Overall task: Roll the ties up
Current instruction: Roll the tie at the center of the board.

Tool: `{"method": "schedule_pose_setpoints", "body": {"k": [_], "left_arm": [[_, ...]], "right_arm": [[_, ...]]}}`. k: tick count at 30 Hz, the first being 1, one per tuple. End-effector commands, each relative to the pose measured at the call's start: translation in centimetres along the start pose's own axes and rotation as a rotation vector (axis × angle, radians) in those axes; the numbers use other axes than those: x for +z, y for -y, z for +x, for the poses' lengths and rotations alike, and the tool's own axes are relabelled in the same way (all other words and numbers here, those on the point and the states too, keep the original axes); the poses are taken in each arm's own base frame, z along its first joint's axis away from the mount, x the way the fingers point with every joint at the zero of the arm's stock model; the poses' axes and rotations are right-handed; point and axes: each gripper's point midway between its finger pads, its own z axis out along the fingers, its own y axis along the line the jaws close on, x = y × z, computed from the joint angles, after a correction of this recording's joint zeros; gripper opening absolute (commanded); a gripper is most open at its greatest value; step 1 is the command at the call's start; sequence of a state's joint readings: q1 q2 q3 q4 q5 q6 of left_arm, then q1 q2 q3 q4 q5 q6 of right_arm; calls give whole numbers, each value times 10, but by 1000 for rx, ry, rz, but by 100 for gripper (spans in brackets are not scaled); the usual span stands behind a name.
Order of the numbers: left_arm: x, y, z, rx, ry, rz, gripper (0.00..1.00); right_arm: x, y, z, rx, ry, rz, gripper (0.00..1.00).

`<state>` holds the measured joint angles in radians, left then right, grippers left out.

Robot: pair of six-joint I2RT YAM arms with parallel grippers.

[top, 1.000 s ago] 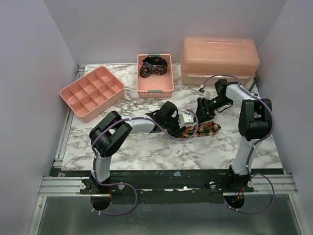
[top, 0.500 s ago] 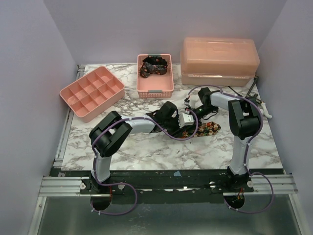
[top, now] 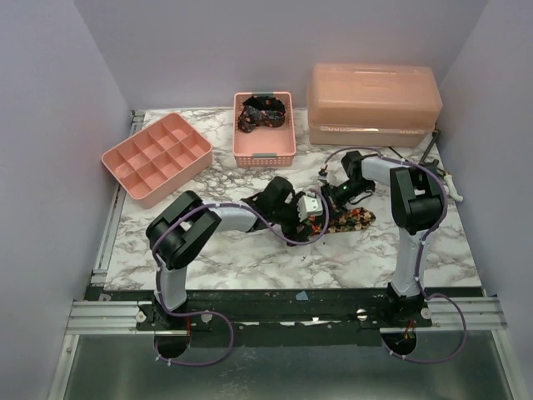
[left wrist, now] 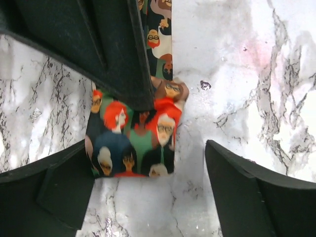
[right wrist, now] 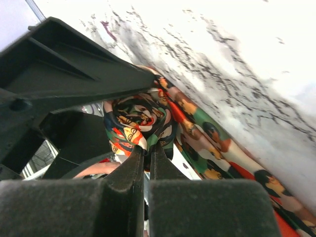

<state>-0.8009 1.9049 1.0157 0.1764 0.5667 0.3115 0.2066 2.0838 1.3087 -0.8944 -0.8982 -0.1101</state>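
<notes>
A tie (top: 354, 219) printed with red, orange and green cartoon faces lies on the marble table (top: 250, 250), its left end wound into a small roll (right wrist: 138, 118). My right gripper (right wrist: 146, 148) is shut on the edge of that roll, pinching the fabric. My left gripper (left wrist: 148, 165) stands open around the roll (left wrist: 133, 140), its fingers (left wrist: 237, 187) apart from the cloth. In the top view the left gripper (top: 313, 215) and the right gripper (top: 327, 200) meet at the roll. Another dark tie (top: 262, 112) lies bunched in the pink basket (top: 264, 154).
A pink compartment tray (top: 154, 156) sits at the back left. A pink lidded box (top: 372, 104) stands at the back right, close behind the right arm. The tie's flat length (right wrist: 222, 158) runs off to the right of the roll.
My right gripper has swung left to the roll and shut on its edge. My left gripper has opened and let go of the roll.
</notes>
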Motion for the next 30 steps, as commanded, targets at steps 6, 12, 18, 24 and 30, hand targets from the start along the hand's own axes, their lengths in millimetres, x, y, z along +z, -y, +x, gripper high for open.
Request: {"method": "schedule_pose_setpoints", "body": {"k": [6, 12, 18, 24, 30], "left_arm": [[-24, 10, -37, 83, 251, 1, 98], [-14, 8, -34, 51, 287, 17, 98], [2, -7, -45, -12, 321, -24, 98], [24, -9, -44, 28, 330, -5, 98], [46, -10, -31, 38, 237, -17, 66]], "right_arm": [[1, 112, 12, -44, -113, 418, 0], [1, 121, 10, -35, -128, 447, 1], [3, 121, 12, -44, -148, 432, 0], [3, 122, 8, -69, -161, 425, 1], [4, 109, 6, -67, -149, 379, 1]]}}
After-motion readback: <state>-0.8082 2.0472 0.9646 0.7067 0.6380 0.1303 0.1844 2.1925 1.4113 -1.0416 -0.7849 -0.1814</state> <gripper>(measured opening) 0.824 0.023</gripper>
